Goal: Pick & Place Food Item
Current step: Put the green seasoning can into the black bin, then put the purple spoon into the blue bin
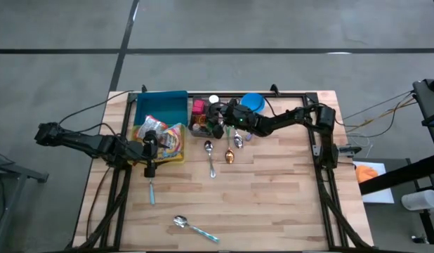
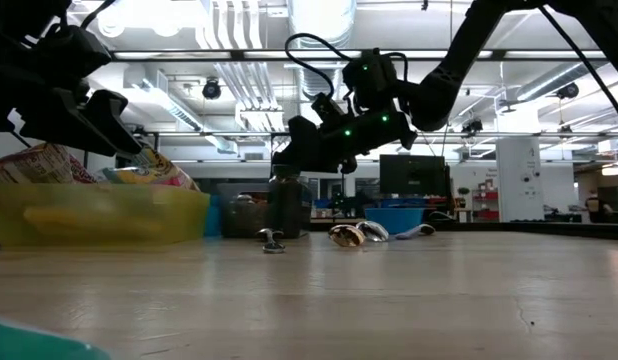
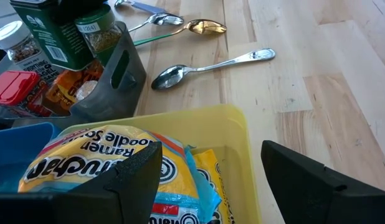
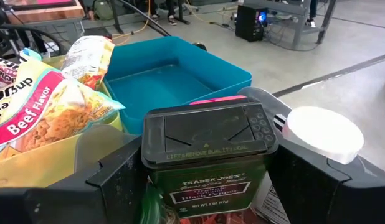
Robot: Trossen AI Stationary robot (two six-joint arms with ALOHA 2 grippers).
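High view: near the frame's upper centre, the right gripper reaches into a dark caddy of spice containers. At left of centre, the left gripper hangs over a yellow bin of ramen packets, below a blue bin. Spoons lie on the wooden surface.

Low view: the right gripper sits just above the caddy, so bumping it could tip the crowded containers.

Left wrist view: the left gripper's fingers are spread above a ramen packet; closing off-centre could snag the yellow bin's wall.

Right wrist view: the right gripper's fingers are spread on either side of a green pepper tin; contact seems near, though I cannot tell. The neighbouring white-capped jar could be knocked or pinched along.
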